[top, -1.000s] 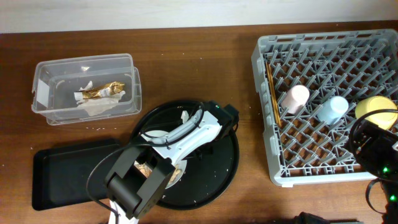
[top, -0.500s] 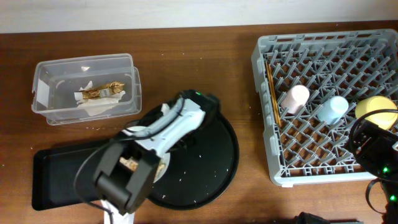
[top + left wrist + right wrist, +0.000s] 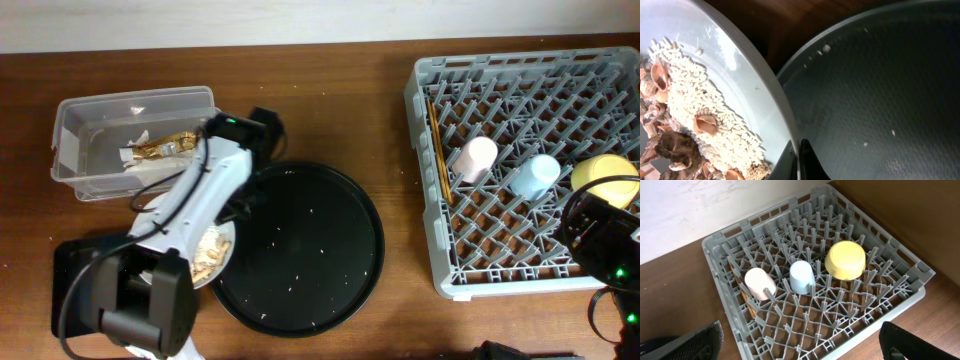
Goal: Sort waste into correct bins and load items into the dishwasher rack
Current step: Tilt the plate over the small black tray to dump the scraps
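Overhead: holds grey plate point(image 3: 212, 258) at right edge of shallow black tray point(image 3: 80, 290), beside round black tray point(image 3: 310, 250).

Left wrist: pinches plate's rim tight in left gripper point(image 3: 799, 150), with food scraps point(image 3: 695, 125) just left of the fingers.

Right wrist: spreads right gripper point(image 3: 805, 342) wide, gripping nothing, with dishwasher rack point(image 3: 840, 315) ahead, apart from the fingers.

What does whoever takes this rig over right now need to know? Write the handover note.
Left claw: shut on the rim of the grey plate, food scraps on it, at the round black tray's left edge.
Right claw: open, empty, by the rack.
Done: pink cup, blue cup, yellow bowl and chopsticks in the rack; foil wrapper and tissue in the clear tub.
Left: food scraps, probably into the black rectangular tray; then grey plate into the rack.
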Action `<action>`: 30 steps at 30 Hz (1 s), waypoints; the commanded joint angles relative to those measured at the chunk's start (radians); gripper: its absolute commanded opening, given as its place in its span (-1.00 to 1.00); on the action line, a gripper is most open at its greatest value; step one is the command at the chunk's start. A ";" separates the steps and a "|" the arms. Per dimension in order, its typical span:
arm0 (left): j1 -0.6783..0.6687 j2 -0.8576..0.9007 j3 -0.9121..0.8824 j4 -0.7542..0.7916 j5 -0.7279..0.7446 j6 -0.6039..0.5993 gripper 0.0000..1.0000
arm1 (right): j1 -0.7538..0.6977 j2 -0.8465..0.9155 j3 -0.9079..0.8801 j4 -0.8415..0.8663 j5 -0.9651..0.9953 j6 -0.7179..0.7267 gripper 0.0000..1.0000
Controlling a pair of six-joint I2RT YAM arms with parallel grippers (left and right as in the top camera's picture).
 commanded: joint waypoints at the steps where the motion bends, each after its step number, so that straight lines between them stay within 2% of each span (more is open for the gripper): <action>1: 0.098 -0.019 0.021 0.012 0.071 0.137 -0.97 | -0.006 -0.004 0.011 0.003 -0.002 0.004 0.97; 10: 0.306 -0.019 0.021 0.042 0.343 0.341 -0.97 | -0.006 -0.004 0.011 0.003 -0.002 0.004 0.97; 20: 0.385 -0.107 0.021 0.016 0.365 0.368 -0.97 | -0.006 -0.004 0.012 0.003 -0.002 0.004 0.97; 25: 0.424 -0.167 0.021 0.016 0.502 0.443 -0.97 | -0.006 -0.004 0.012 0.003 -0.002 0.004 0.96; 30: 0.469 -0.168 0.015 0.018 0.546 0.468 -0.97 | -0.006 -0.004 0.012 0.003 -0.002 0.004 0.97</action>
